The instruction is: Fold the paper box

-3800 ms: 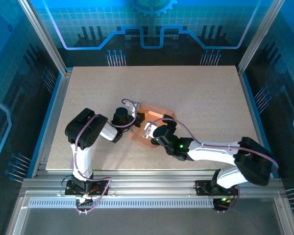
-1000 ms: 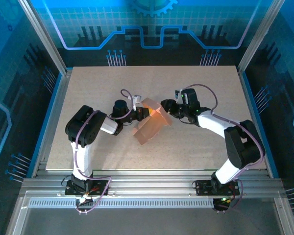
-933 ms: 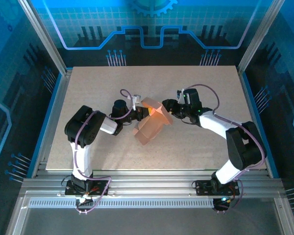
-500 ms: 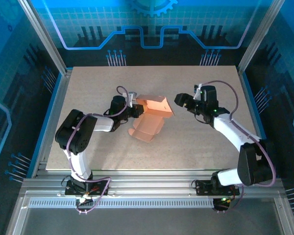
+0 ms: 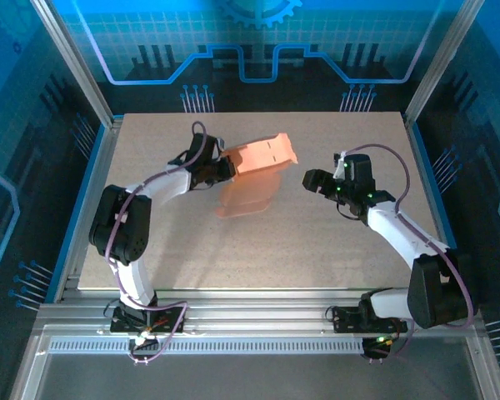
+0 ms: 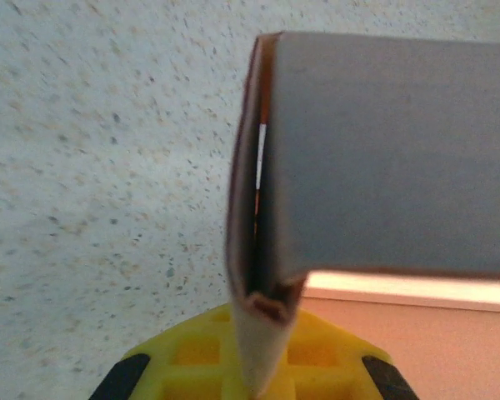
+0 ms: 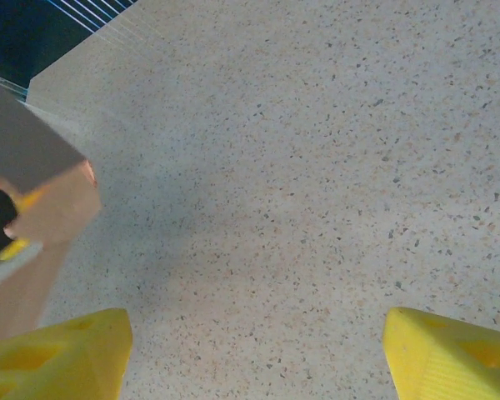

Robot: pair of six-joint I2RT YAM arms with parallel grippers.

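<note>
The paper box [image 5: 265, 156] is salmon-orange cardboard, folded partway and held up off the table at the far centre. A blurred lower part of it hangs toward the table. My left gripper [image 5: 221, 165] is shut on its left edge. In the left wrist view the folded edge of the paper box [image 6: 383, 150] runs down between the yellow fingers [image 6: 183, 358] of my left gripper [image 6: 262, 367]. My right gripper [image 5: 310, 178] stands open to the right of the box, apart from it. In the right wrist view my right gripper [image 7: 254, 358] has bare table between its fingers, with the paper box [image 7: 54, 204] at the left edge.
The speckled beige table [image 5: 333, 250] is bordered by aluminium rails [image 5: 250, 321] in front and blue panel walls at the sides and back. Both arm bases stand at the near edge.
The left arm has lifted the box and carried it toward the far side. The right gripper drew back to the right.
</note>
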